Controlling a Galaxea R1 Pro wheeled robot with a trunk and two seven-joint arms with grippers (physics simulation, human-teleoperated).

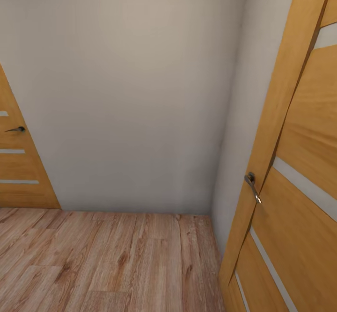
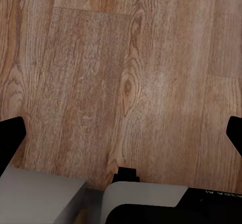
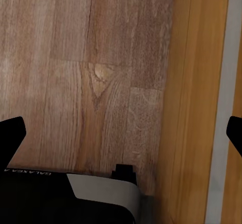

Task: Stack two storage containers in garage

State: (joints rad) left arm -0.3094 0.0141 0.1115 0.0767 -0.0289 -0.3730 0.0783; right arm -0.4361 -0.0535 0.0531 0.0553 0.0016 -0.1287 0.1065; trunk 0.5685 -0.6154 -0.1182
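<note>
Beside open door (image 1: 299, 171), wall (image 1: 131, 92) ahead

Pale wall (image 1: 126, 92) ahead; wood plank floor (image 1: 107, 260); orange-brown door (image 1: 295, 162) w/ handle (image 1: 252, 186) at right, 2nd door (image 1: 18, 162) far left.

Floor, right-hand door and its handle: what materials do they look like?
Floor: light wood planks or wood-look laminate, matte, with visible grain, knots and plank seams. Right door: orange-brown wood or veneer, smooth satin finish, faint grain, with pale stripes that look like frosted glass inlays. Door handle: lever in grey metal, going by its bright highlight. All rendered, so the true material stays open.
</note>
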